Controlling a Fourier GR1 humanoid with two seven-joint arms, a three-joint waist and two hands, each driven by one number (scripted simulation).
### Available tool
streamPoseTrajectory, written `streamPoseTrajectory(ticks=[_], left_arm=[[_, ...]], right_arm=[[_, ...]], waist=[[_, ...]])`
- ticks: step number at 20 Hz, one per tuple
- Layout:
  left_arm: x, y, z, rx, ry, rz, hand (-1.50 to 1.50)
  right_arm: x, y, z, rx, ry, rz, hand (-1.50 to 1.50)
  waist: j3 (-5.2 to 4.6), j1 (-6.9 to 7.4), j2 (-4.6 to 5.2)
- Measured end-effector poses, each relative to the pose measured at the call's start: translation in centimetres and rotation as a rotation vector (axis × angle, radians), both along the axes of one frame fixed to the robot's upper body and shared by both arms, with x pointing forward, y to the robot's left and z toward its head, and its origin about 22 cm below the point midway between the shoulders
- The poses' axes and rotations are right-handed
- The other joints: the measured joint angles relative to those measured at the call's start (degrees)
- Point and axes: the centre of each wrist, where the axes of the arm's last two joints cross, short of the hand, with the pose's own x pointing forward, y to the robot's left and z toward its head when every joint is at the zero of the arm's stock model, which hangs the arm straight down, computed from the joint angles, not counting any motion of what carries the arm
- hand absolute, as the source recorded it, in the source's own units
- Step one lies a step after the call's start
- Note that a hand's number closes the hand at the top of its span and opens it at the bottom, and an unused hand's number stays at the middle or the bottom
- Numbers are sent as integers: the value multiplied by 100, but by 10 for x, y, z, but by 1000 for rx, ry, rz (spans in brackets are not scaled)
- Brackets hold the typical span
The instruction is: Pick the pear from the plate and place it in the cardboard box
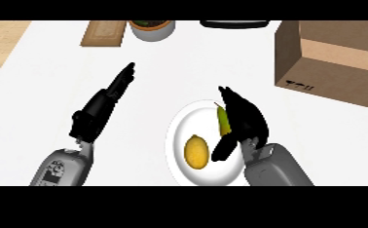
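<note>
My right hand (244,117) sat over the right side of the white plate (179,129), fingers curled down beside a narrow yellow-green pear (223,120) that lay on the plate. The hand covered most of the fruit's right side, so only a slim strip with its pointed top showed; I could not tell whether my fingers were really closed round it or just resting against it. The pear was on the plate, not lifted that I could see. A yellow lemon (196,151) lay lower on the same plate, left of my thumb and apart from the pear. My left hand (108,103) was out to the left over the white surface (187,66), fingers straight and together, pointing up and to the right, holding nothing, well apart from the plate. The cardboard box (323,61) stood at the upper right of the surface, well apart from the plate, its open top toward me. Along the far edge I noted a wooden board (104,32), a grey pot (152,29) just beside it with something dark inside, and a dark object (233,24) further right, cut by the view's edge.
</note>
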Motion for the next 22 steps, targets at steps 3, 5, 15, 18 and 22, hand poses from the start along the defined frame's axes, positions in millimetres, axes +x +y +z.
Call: streamPoseTrajectory(ticks=[3,5,15,18,22], left_arm=[[2,2,-2,-2,1,-2,0],[2,-1,-2,-6,-3,2,0],[4,-7,-10,-6,-1,-1,0],[0,-5,-8,-8,-4,1,0],[2,-3,-10,-7,-1,1,0]], right_arm=[[3,5,-5,-1,21,5,-150],[6,2,-9,-4,39,11,-150],[9,-4,-32,-27,109,19,-150],[6,-3,-42,-39,118,23,-150],[10,2,-55,-73,130,26,-150]], waist=[[1,0,2],[0,0,3],[0,-4,3],[0,0,2],[1,5,4]])
